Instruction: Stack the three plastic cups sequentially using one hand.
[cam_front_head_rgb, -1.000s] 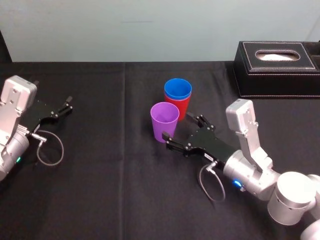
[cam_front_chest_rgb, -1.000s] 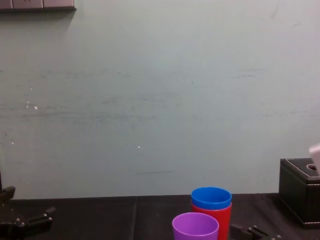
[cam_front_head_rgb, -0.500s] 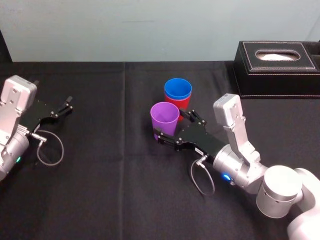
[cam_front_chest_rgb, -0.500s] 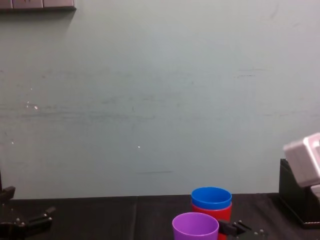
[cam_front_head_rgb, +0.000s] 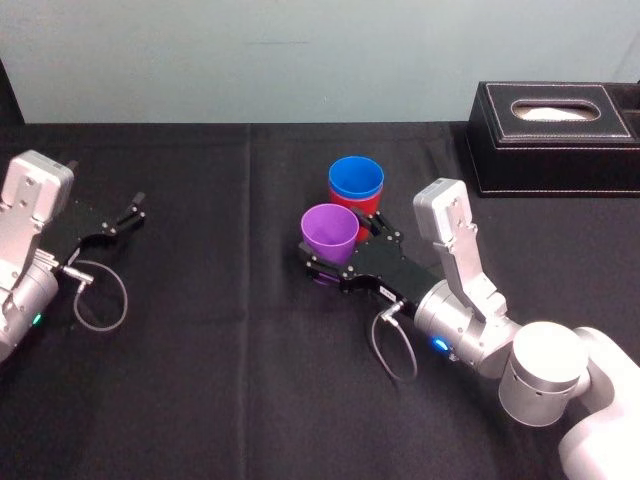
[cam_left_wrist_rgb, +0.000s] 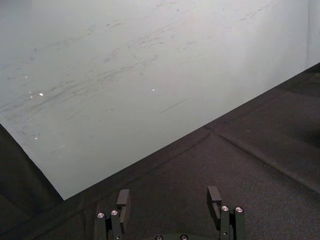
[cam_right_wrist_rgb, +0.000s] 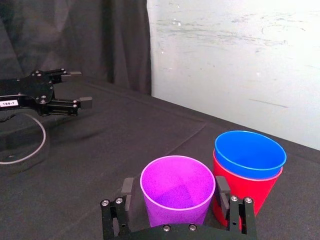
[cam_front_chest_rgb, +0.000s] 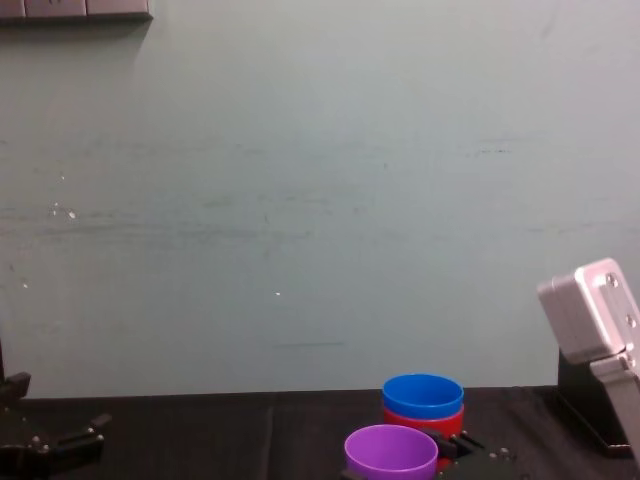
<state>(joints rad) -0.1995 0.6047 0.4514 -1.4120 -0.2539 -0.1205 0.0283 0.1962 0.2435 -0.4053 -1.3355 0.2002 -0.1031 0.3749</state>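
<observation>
Here's the right gripper (cam_front_head_rgb: 346, 252), low over the black cloth table (cam_front_head_rgb: 220, 350), with the purple tapered plastic cup (cam_front_head_rgb: 330, 236) sitting upright right between its two black fingers. Jaws are spread: one finger (cam_right_wrist_rgb: 127, 189) stands off the cup's outer side with a sliver of gap, the other (cam_right_wrist_rgb: 221, 188) is slotted into the narrow space between the purple cup and the red plastic cup (cam_right_wrist_rgb: 246, 194). Whether that inner finger touches either wall, I cannot tell.

Tight quarters there. The red cup stands just beside the purple one, a little farther back on the table, and the blue plastic cup (cam_front_head_rgb: 356, 178) is already nested inside it, blue rim riding above red.

Off to the far right, well apart from the cups, the black stitched box (cam_front_head_rgb: 555, 150) sits by the wall. Over on the left, the left gripper (cam_front_head_rgb: 135, 210) hangs still above the cloth, fingers apart
</observation>
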